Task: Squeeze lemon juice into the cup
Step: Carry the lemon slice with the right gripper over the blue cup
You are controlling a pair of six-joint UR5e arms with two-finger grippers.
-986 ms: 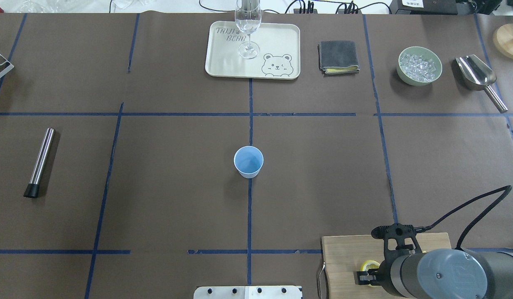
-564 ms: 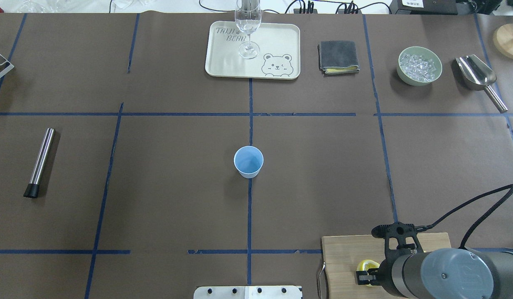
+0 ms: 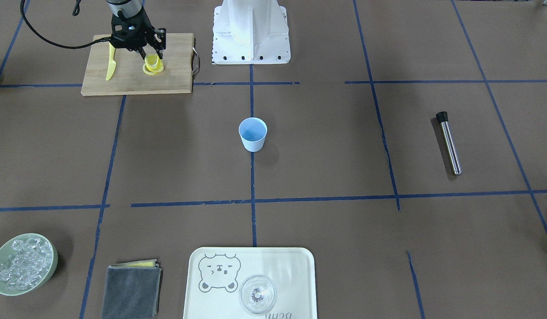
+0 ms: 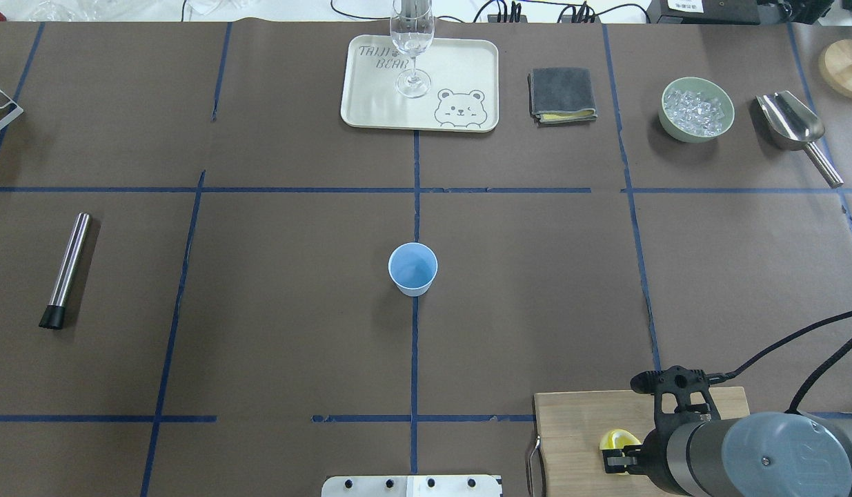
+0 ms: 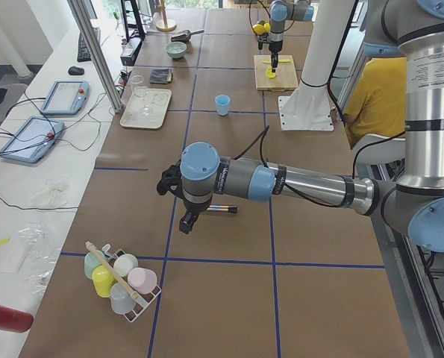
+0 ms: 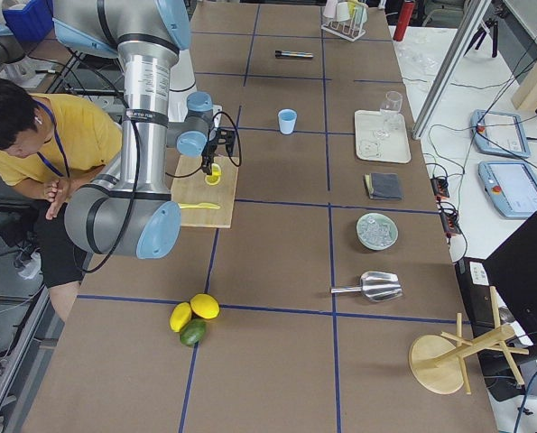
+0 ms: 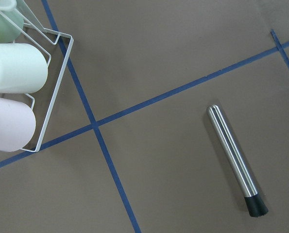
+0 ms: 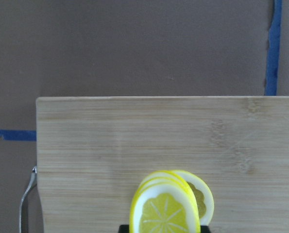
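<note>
The light-blue cup (image 4: pixel 412 269) stands upright at the table's middle, also in the front view (image 3: pixel 253 134). My right gripper (image 3: pixel 151 56) is over the wooden cutting board (image 3: pixel 122 77) at the near right of the table, part open around an upright lemon slice (image 8: pixel 164 216), just above the board. Further slices (image 8: pixel 202 194) lie under and behind it. In the overhead view the lemon (image 4: pixel 617 437) peeks out beside the right gripper (image 4: pixel 622 457). My left gripper (image 5: pixel 186 222) shows only in the left side view, above a steel muddler (image 5: pixel 220 209); I cannot tell if it is open.
A yellow plastic knife (image 3: pixel 110 64) lies on the board. At the far edge are a tray (image 4: pixel 460 69) with a glass (image 4: pixel 412 48), a grey cloth (image 4: pixel 562 94), an ice bowl (image 4: pixel 697 109) and a scoop (image 4: pixel 791 124). A cup rack (image 7: pixel 18 87) stands far left.
My right arm has risen a little, taking the lemon slice with it. The cup has not moved.
</note>
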